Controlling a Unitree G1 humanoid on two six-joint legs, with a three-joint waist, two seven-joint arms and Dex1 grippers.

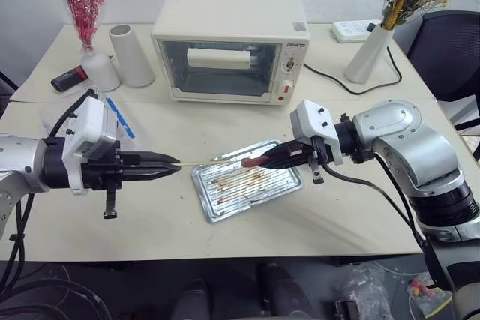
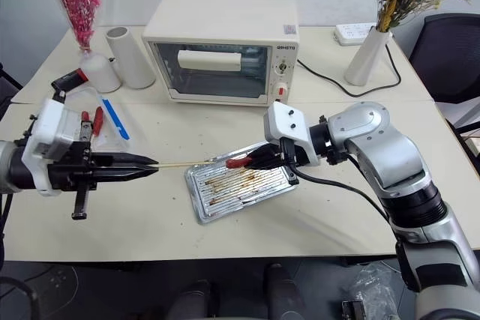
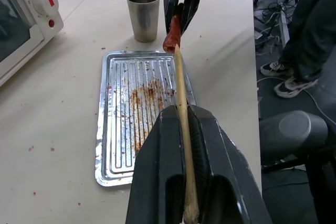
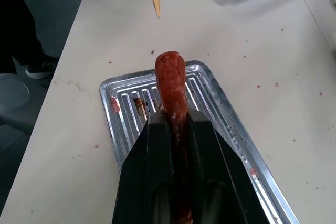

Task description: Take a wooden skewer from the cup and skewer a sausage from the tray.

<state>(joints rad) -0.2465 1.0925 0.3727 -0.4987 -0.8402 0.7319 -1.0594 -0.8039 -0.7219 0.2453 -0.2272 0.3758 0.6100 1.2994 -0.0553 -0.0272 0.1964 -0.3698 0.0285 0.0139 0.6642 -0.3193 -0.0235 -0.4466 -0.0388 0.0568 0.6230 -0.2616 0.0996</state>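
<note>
Left gripper (image 1: 174, 164) clenched on the wooden skewer (image 1: 210, 159), held nearly level, long axis left to right, point toward the sausage (image 1: 253, 160) and just short of its end. Below, stained tray (image 1: 225, 207) lying on the table (image 1: 315, 222), open tabletop around it. Right gripper (image 1: 264, 160) clamped on the sausage, red end jutting left above the tray.
</note>
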